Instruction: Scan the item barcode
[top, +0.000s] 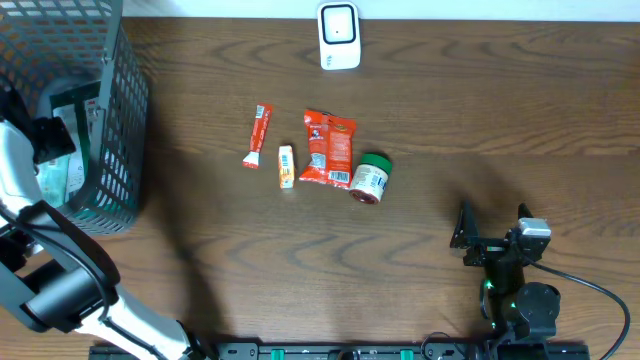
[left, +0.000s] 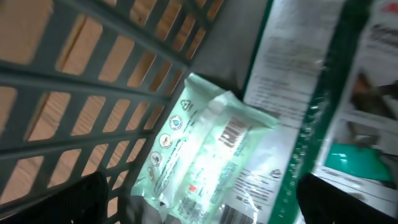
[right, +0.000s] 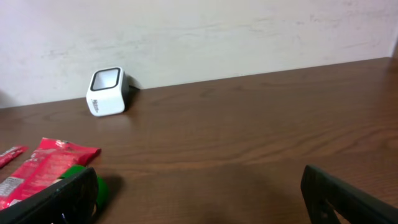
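Overhead view: a white scanner (top: 339, 36) stands at the far edge of the table, its window facing up. Four items lie in a loose row at the centre, probably waiting their turn: a red stick packet (top: 259, 136), a small yellow packet (top: 286, 166), a red snack bag (top: 328, 148) and a green-lidded jar (top: 370, 179) tipped on its side. The packets' long axes run roughly near to far. At far left, the left arm (top: 20, 170) reaches into a dark mesh basket (top: 120, 110). The right gripper (top: 493, 225) waits at near right, spread wide and empty.

Left wrist view: the left gripper (left: 211, 196) hangs inside the basket, fingers wide apart and holding nothing. Below it lies a pale green packet (left: 205, 155), barcode (left: 235, 132) up, its long axis slanting from lower left to upper right, beside a larger green and white pack (left: 311, 93).

Right wrist view: the open fingers frame bare table, with the scanner well beyond.
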